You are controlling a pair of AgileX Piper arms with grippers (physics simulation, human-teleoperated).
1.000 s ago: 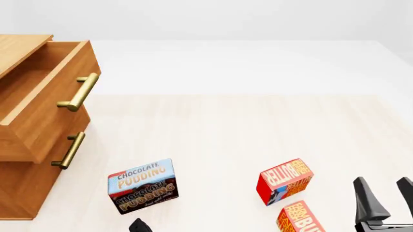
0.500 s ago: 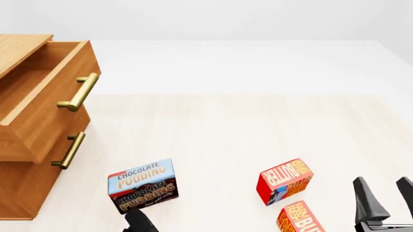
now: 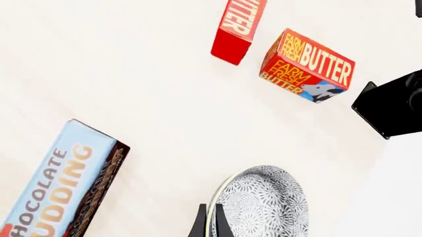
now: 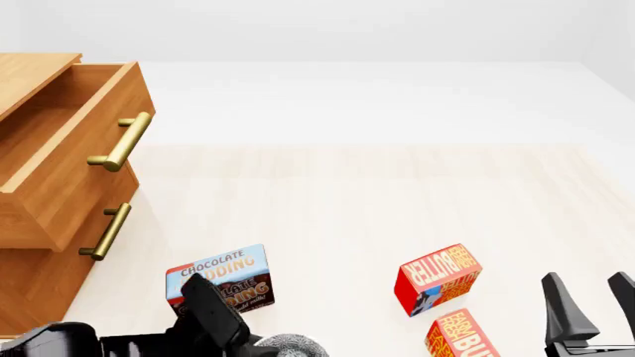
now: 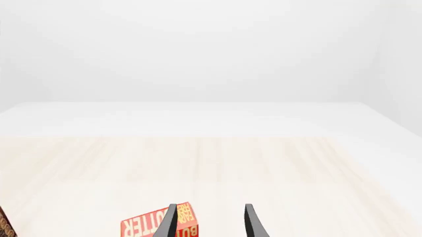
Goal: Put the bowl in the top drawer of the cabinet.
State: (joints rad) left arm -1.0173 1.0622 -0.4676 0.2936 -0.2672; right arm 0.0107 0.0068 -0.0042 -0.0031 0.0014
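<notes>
My left claw (image 3: 208, 222) grips the rim of the bowl (image 3: 264, 205), just in front of the chocolate pudding box (image 4: 220, 282). The open top drawer (image 4: 59, 149) lies beyond this box, to its left. My right claw (image 5: 207, 222) is wide and far.

Patterned bowl (image 3: 264, 207) held aloft — top drawer (image 4: 59, 141) open.
</notes>
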